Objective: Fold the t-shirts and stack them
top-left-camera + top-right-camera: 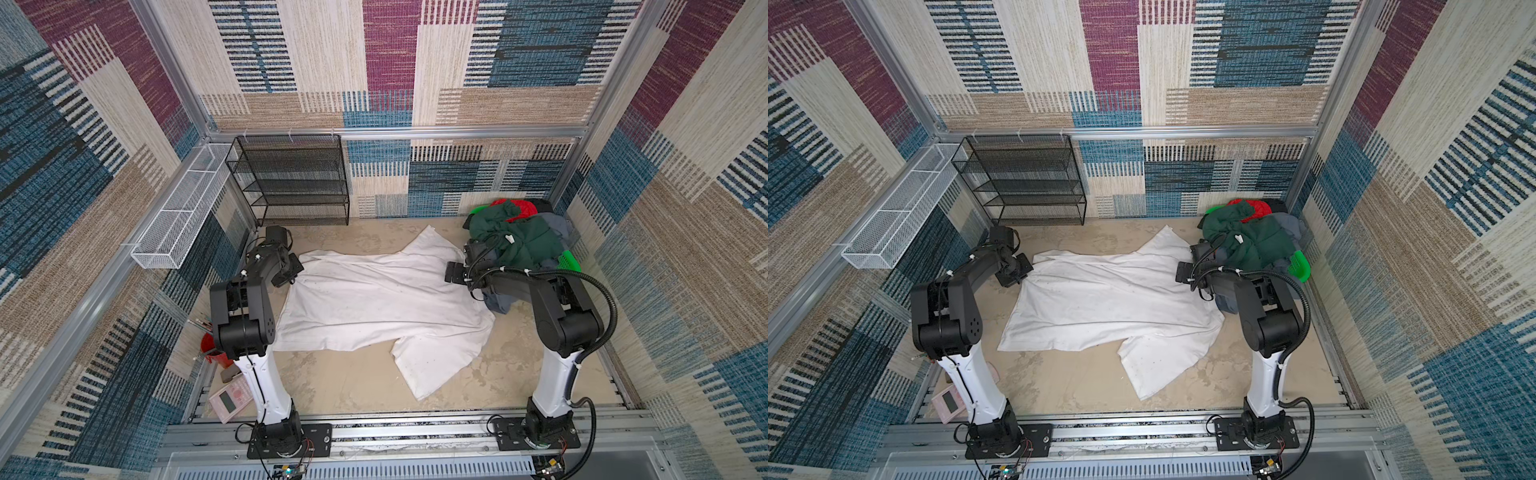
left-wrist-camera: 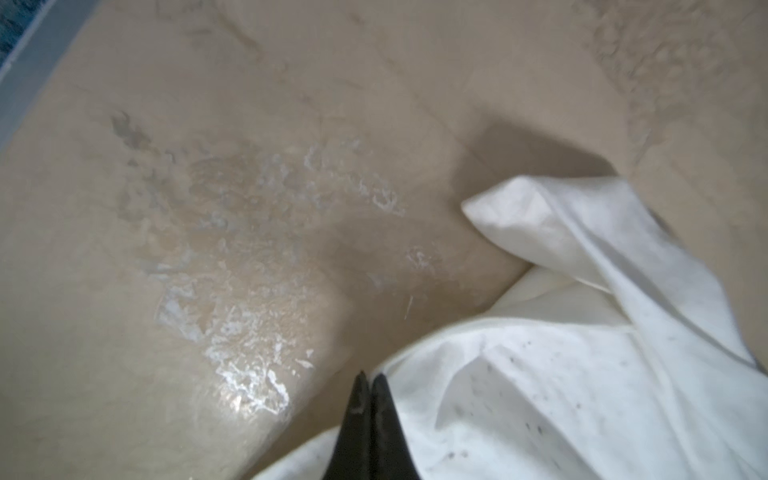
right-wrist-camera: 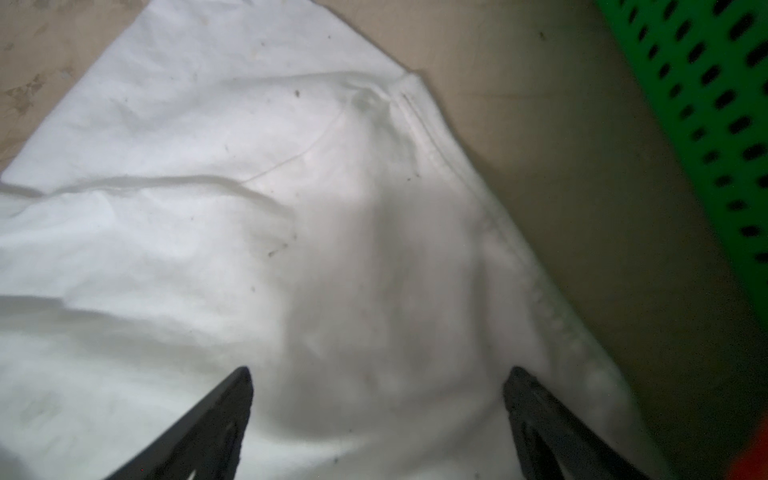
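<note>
White t-shirt lies spread on the table; left pincer pinches its hem, right pincer hangs spread over the opposite hem: nip low there, then pull taut

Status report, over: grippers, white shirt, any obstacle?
Left gripper shut at edge of white t-shirt. Right gripper open above it. Shirt spread, unfolded. Way clear.

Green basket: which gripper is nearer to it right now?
Right. The right gripper, open, is over the edge of the white t-shirt just beside the green basket. The left gripper, shut, sits at the shirt's opposite edge, far across from the basket.
</note>
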